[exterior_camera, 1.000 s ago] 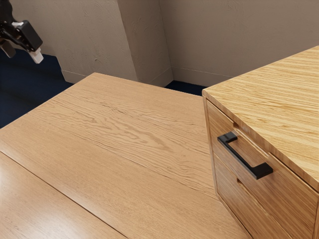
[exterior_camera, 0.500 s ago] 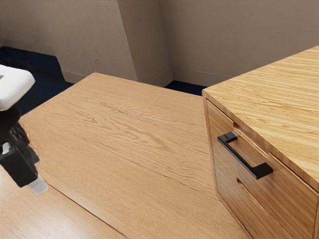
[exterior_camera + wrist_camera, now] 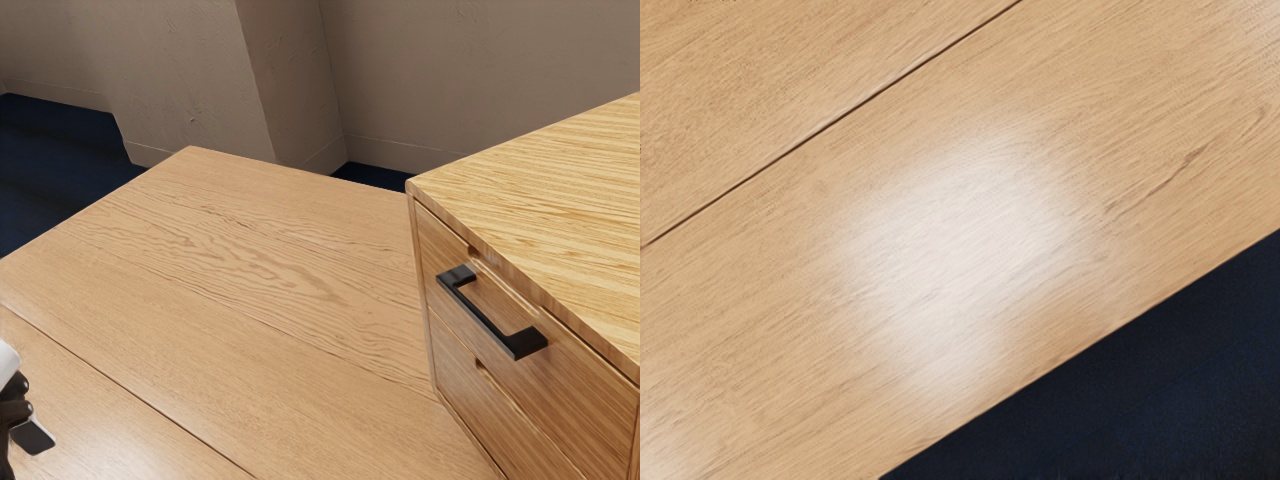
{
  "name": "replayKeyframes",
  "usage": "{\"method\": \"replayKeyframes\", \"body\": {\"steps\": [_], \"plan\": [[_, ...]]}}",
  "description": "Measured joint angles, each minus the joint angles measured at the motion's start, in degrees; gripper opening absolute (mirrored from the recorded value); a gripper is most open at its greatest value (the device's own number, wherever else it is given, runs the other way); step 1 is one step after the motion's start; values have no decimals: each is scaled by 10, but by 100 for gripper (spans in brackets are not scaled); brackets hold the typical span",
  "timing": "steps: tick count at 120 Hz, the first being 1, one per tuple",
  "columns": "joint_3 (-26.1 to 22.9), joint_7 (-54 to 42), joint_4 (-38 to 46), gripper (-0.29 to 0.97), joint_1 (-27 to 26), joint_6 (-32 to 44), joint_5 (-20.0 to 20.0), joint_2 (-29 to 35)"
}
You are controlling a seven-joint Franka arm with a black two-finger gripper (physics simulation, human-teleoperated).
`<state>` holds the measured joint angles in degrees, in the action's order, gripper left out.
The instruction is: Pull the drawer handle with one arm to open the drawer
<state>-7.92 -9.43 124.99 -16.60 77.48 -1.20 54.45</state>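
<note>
Most of the arm (image 3: 5,363) is cut off by the exterior view's left edge. Only a sliver of white casing shows there, low down, with a black part of the gripper (image 3: 22,434) just beneath it at the near corner of the table (image 3: 250,260). So little of the gripper is in frame that whether it is open or closed cannot be told. It sits low, close over the tabletop near the table's near left edge. The wrist view looks straight down on the same wood (image 3: 790,300), with a pale blurred patch (image 3: 960,250) in the middle, a seam between boards (image 3: 830,115) and the dark blue floor (image 3: 1160,400) past the table's edge. The drawer handle (image 3: 492,312), a black bar, is well apart from the gripper, far across the table at the exterior view's right. It is on the upper drawer (image 3: 447,248) of a wooden cabinet (image 3: 560,200) whose right side is cropped. The drawer front lies flush with the cabinet.
</note>
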Motion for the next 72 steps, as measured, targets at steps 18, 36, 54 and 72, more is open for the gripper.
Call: {"method": "replayKeyframes", "body": {"steps": [18, 36, 54, 72], "plan": [[17, -170, 21, 66, 25, 27, 2, 33], [17, -345, 28, 66, 30, 70, 4, 38], [23, -479, 47, 66, 22, 118, 2, 19], [24, -579, 35, 66, 15, 175, -16, -55]]}}
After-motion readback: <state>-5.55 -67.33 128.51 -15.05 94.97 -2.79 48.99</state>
